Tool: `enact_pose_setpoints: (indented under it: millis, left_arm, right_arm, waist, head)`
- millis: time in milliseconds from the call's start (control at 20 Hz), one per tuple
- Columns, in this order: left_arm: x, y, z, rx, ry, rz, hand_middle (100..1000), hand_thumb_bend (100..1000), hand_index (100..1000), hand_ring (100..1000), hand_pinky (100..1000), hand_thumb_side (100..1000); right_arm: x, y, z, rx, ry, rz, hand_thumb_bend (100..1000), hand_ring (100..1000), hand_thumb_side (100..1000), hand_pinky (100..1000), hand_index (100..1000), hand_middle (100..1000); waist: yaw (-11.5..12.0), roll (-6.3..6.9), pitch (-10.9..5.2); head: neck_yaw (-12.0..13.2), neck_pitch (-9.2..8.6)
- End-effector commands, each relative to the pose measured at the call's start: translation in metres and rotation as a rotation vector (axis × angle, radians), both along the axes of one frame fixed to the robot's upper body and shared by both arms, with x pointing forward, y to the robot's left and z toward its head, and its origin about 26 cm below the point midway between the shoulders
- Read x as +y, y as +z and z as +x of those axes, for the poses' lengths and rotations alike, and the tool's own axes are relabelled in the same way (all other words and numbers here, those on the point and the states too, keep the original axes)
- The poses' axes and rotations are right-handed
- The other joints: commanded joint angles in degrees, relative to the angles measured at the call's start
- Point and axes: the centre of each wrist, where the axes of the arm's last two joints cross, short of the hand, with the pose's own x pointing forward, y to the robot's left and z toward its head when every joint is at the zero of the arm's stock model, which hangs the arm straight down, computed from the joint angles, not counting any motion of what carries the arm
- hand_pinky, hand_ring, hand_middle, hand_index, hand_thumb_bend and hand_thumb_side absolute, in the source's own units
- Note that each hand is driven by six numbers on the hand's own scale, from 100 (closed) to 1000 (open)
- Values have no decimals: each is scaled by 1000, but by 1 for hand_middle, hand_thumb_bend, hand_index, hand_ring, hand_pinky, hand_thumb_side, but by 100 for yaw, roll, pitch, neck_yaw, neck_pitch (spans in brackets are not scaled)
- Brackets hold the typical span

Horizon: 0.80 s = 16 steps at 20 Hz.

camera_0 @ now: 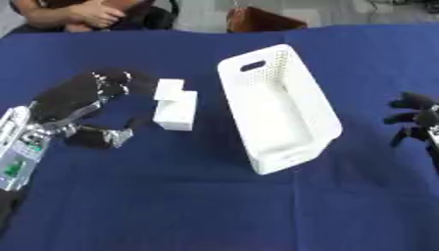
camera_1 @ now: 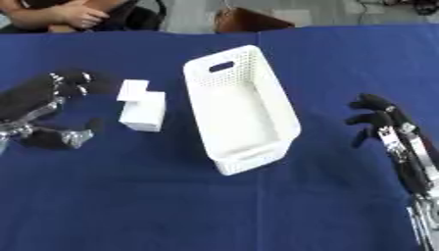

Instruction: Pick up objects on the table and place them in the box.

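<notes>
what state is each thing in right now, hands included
white basket: upright on the blue table, nothing visible inside
white blocks: on the table left of the basket, not held
left hand: open, fingertips near the blocks
right hand: open, idle at the right

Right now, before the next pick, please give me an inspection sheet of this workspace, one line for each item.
Surface: blue tablecloth covers the table, with slight creases.
Job's things: white perforated basket, nothing seen inside; two white blocks touching each other, left of the basket.
Clutter: nothing seen.
Hands: left hand open beside the blocks, fingertips close to the smaller block, contact unclear; right hand open, idle right of the basket.
Cables: nothing seen on the table.
Surroundings: brown object beyond the far edge.
</notes>
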Motion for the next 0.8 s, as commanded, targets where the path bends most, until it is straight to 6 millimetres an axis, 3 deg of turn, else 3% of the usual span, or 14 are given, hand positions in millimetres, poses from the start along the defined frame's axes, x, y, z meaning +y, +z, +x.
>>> enact_pose_setpoints:
  millis: [50, 800]
  left_arm:
    - [6, 19, -1, -36, 0, 25, 874, 140, 914, 835, 811, 525]
    - [14, 44, 1, -76, 16, 39, 882, 175, 913, 846, 824, 535]
  right_arm:
    - [-1, 7, 0, -17, 7, -8, 100, 679, 873, 421, 906, 767]
    - [4, 9, 2, -21, 38, -24, 100, 680, 875, 421, 906, 768]
  waist:
    - [-5, 13, -127]
    - [-295, 123, -97]
  head:
    - [13, -83]
    - [68, -131]
